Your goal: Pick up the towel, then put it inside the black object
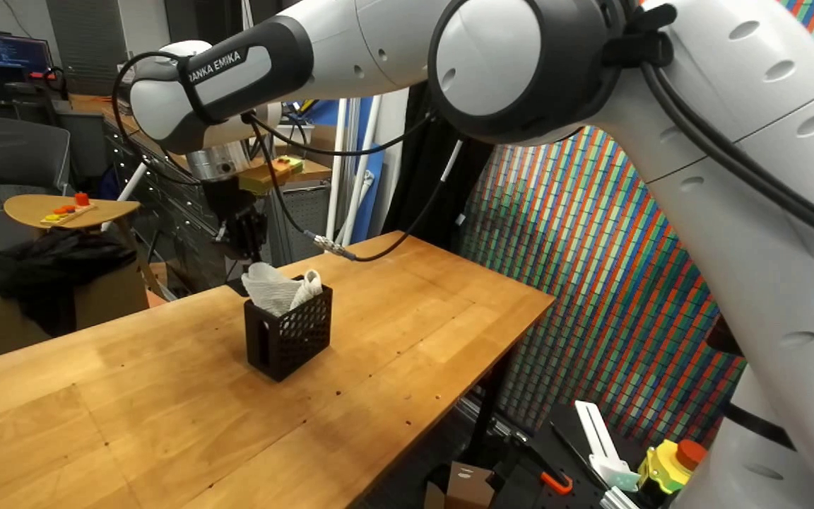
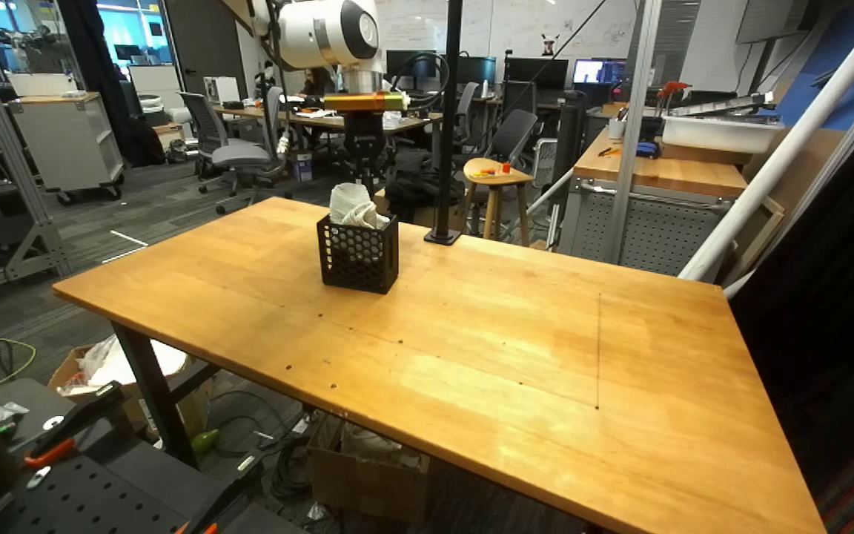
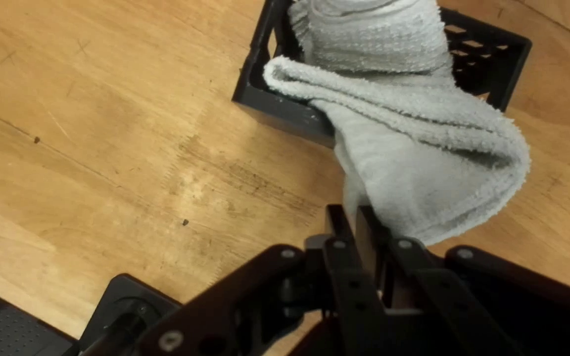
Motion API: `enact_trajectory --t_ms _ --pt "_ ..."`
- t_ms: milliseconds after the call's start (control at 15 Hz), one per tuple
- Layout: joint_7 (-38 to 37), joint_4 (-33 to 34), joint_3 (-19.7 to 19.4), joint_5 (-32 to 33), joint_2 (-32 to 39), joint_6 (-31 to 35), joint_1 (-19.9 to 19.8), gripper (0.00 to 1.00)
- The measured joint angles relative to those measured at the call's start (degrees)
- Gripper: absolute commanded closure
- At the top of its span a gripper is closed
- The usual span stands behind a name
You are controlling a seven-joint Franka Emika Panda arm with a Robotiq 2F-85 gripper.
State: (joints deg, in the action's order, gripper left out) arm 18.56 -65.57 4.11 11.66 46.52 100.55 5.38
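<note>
towel (image 3: 403,118): we find it in the mouth of the basket (image 2: 358,256), its folds standing above the rim in both exterior views.
towel's long axis: in the wrist view we read it from 12 o'clock, over the basket, down toward 5 o'clock, where a wide flap reaches past the rim; the fold across that flap runs from about 10 to 4 o'clock.
towel's peaks: in an exterior view the taller peak (image 1: 264,286) points to 11 o'clock, the rolled peak (image 1: 308,288) to 1 o'clock.
gripper (image 3: 352,213): narrow, between 6 and 7 o'clock from the basket in the wrist view, and holding the towel; we see a strip of cloth go in between the fingers (image 3: 335,222).
table (image 2: 545,341): it carries the upright basket and a pole (image 2: 448,111), standing at about 3 o'clock from the basket in an exterior view.
towel's lower part: the basket's walls cover it, so we cannot tell how deep it goes.
towel's 12 o'clock end: cut off, with some of the basket, by the wrist view's edge.
fingers: dark and hard for us to tell apart in both exterior views.
</note>
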Motion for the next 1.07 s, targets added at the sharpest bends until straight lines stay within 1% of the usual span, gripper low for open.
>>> enact_trajectory --t_ms 267,733,1067 --pt "-3.6 -6.7 0.3 -0.5 -3.9 0.6 0.4 0.86" --pt "-8.0 -19.9 0.3 -0.6 -11.5 4.1 0.2 0.86" --pt "-9.1 -26.2 0.2 -0.7 -14.1 7.4 0.0 0.86"
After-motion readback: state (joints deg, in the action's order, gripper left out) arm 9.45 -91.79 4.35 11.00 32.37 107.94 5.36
